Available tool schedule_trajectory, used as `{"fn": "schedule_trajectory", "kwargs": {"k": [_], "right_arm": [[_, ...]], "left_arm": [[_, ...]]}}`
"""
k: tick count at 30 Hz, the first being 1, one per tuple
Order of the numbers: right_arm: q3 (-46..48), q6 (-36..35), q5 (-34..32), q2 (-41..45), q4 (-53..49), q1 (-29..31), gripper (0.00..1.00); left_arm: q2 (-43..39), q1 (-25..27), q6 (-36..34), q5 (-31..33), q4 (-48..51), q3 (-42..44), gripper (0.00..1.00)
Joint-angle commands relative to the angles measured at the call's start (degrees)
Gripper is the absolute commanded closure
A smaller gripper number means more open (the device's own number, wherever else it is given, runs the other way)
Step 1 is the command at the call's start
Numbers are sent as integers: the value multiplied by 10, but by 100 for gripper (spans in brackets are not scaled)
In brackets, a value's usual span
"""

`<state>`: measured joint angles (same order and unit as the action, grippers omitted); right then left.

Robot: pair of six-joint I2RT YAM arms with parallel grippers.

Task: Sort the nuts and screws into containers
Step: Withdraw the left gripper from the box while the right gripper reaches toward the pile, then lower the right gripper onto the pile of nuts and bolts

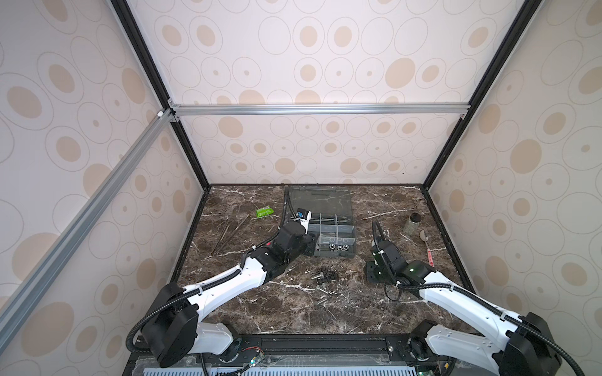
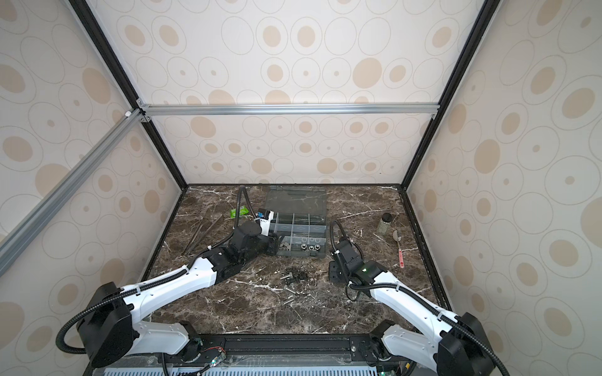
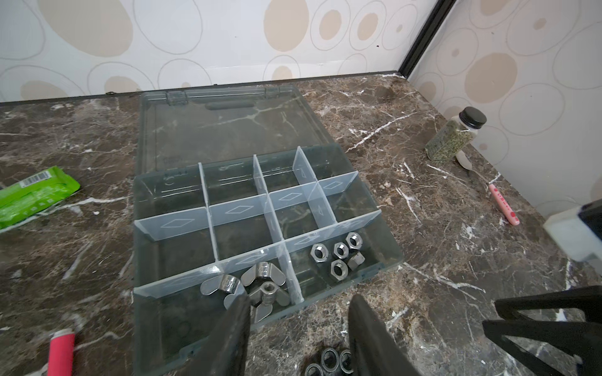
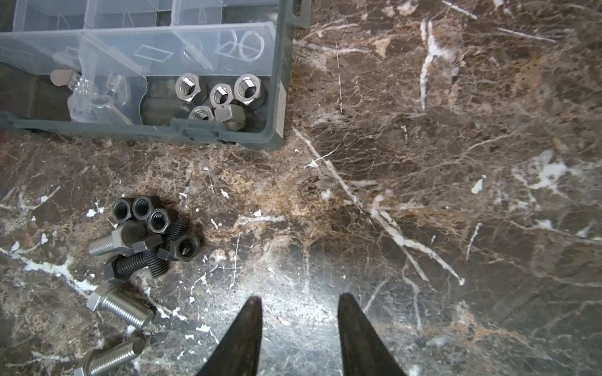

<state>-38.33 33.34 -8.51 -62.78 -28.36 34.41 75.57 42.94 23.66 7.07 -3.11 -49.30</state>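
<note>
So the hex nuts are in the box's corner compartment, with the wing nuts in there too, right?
No: the hex nuts are there, but the wing nuts lie in the neighbouring compartment, past a divider; see the left wrist view.

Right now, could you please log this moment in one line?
left gripper open at organiser box; right gripper open; silver nuts binned; screws, black nuts loose

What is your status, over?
Both jaws open, empty. Silver hex nuts and silver wing nuts in grey plastic organiser box. Black nuts, silver bolts loose on marble table. Nothing obstructing.
</note>
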Motion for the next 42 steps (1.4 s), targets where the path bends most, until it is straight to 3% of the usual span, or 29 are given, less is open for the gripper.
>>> {"fn": "schedule_trajectory", "kwargs": {"k": [1, 11, 22, 32, 42], "right_arm": [[-21, -3, 13, -21, 15, -2, 58], [-63, -23, 40, -72, 25, 4, 58], [-84, -39, 45, -119, 34, 49, 58], [-139, -42, 68, -213, 51, 89, 58], [-228, -52, 85, -311, 43, 122, 60]], "left_arm": [[-25, -12, 5, 26, -24, 15, 50], [-68, -33, 10, 49, -30, 56, 49], [-151, -35, 39, 72, -15, 135, 48], [-187, -47, 35, 116, -1, 164, 47], [-227, -76, 62, 106, -5, 208, 46]]}}
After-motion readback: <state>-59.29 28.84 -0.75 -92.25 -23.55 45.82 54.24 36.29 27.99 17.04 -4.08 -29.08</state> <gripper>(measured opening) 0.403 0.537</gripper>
